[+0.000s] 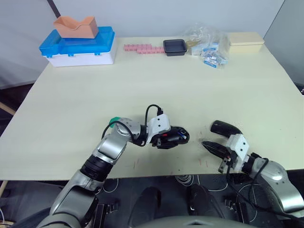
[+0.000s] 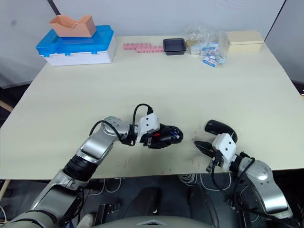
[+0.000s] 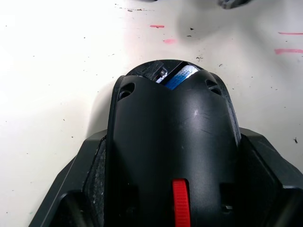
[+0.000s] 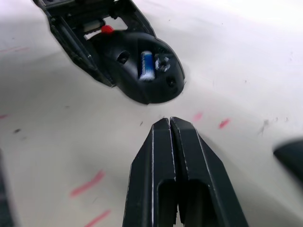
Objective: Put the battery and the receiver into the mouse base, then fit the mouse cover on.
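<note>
Already seated, the battery lies inside the mouse base, gripped by the left claw. Just right, the closed, empty right claw moves beside the mouse cover. Loosening could shift the base. Clutter sits well beyond.

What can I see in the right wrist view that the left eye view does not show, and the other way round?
The right wrist view looks down into the mouse base and shows the battery lying in its bay, and the right gripper with its jaws shut on nothing. The left eye view takes in the whole table: the mouse cover beside the right gripper, the blue and white box, the black tray and the beige box at the far edge. Both show the left gripper shut on the mouse base.
</note>
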`<action>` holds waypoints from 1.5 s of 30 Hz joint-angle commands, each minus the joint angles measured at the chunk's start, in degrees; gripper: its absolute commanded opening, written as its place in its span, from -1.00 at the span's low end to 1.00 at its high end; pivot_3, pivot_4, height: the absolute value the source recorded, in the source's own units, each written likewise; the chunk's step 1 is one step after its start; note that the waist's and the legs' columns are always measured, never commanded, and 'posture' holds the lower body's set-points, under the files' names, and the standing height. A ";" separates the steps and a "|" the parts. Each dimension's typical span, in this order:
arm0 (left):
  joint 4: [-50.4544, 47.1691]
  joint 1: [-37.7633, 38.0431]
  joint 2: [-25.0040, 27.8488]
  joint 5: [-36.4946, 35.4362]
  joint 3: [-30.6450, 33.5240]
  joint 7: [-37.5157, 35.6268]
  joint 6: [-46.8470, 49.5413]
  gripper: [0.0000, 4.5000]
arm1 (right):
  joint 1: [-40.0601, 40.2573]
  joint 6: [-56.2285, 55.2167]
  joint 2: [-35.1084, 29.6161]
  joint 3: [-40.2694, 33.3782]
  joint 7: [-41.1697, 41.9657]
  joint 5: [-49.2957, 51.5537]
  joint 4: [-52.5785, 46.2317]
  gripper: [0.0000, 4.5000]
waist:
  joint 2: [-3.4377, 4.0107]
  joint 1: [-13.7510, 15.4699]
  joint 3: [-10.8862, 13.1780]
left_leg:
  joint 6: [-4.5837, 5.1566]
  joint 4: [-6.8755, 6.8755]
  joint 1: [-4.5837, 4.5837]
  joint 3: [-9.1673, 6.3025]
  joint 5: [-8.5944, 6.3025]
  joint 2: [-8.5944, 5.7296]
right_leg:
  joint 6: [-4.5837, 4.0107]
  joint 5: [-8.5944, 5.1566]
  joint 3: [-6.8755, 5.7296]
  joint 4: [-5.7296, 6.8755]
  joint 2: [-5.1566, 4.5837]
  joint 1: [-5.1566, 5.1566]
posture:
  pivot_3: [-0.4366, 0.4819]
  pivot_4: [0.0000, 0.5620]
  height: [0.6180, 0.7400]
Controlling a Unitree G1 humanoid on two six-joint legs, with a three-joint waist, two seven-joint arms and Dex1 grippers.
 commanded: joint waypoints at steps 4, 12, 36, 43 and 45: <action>-1.56 1.10 0.67 -0.04 0.38 0.30 0.07 0.31 | 6.01 -8.60 0.76 -4.68 1.34 1.91 -2.05 0.27 | 0.00 0.10 0.00 | 0.00 -0.01 0.02 0.03 0.00 0.02 | 0.10 -0.06 0.04 0.00 0.00 0.00 | -0.05 -0.47 1.00; -1.47 0.96 0.75 -0.40 0.85 0.25 -0.47 0.31 | 13.72 -15.51 3.15 -6.01 1.07 2.06 -1.42 0.96 | 0.00 0.20 0.00 | 0.00 -0.03 0.05 0.12 0.00 0.04 | 0.12 -0.08 0.14 0.00 0.00 0.00 | -0.05 -0.47 1.00; -4.80 3.68 3.29 -9.03 8.73 -4.00 -5.45 0.98 | 16.59 -21.25 2.51 -6.38 6.34 5.46 -1.41 1.00 | 0.02 0.29 0.04 | 0.00 -0.04 0.07 0.23 -0.01 0.18 | 0.13 -0.09 0.25 0.00 -0.01 -0.02 | -0.05 -0.47 1.00; -6.57 8.72 6.57 -15.15 14.74 -8.59 -9.73 0.98 | 16.00 -21.08 1.60 -7.61 7.64 6.69 -1.07 1.00 | 0.03 0.28 0.04 | 0.00 -0.04 0.07 0.30 -0.01 0.22 | 0.08 -0.06 0.30 -0.03 -0.02 -0.02 | -0.05 -0.47 1.00; -6.88 10.38 7.61 -16.88 16.55 -9.96 -11.10 0.98 | 15.15 -20.70 0.97 -8.44 7.70 7.48 -0.83 1.00 | 0.04 0.31 0.05 | 0.00 -0.04 0.08 0.35 -0.01 0.25 | 0.00 -0.02 0.32 -0.04 -0.03 -0.03 | -0.05 -0.47 1.00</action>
